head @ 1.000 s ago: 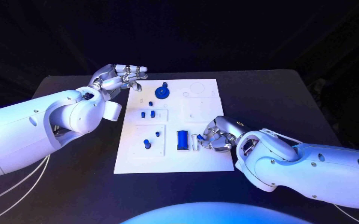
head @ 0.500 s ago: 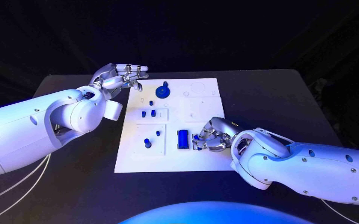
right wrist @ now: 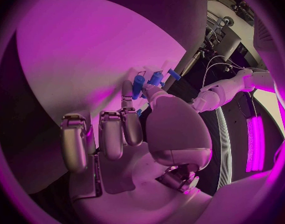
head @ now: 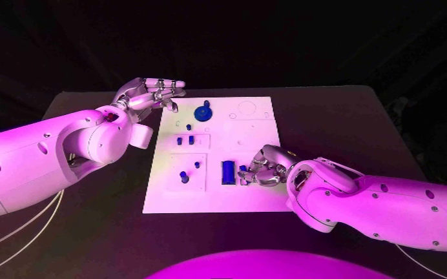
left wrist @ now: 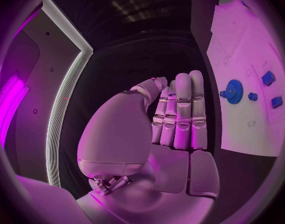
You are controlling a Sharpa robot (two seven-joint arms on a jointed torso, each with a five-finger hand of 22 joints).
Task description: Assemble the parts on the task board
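White task board [head: 256, 201] is lying flat in the middle of my black bench [head: 335, 117], long sides running from the near edge toward the far edge.

Blue parts on the board:
- a gear-shaped part [head: 204, 112] is sitting near the board's far edge, toward its left side; my left wrist view is showing it too [left wrist: 233, 91];
- a small round part [head: 188, 127] is sitting just nearer than the gear;
- two small blocks [head: 185, 141] are standing side by side in a raised square panel by the board's left edge;
- a small peg [head: 185, 177] is resting in the next panel, closer to the near edge;
- a long cylinder is lying near the board's middle, toward the near edge.

My left hand [head: 149, 95] is hovering off the board's far left corner, fingers [left wrist: 183, 109] straight and close together, palm bare, gripping nothing.

My right hand [head: 265, 168] is hovering over the board just right of the long cylinder, fingers [right wrist: 111, 134] curling down toward the board surface. Small blue pieces [right wrist: 149, 80] are showing at the fingertips; whether I am actually pinching one, I cannot tell.
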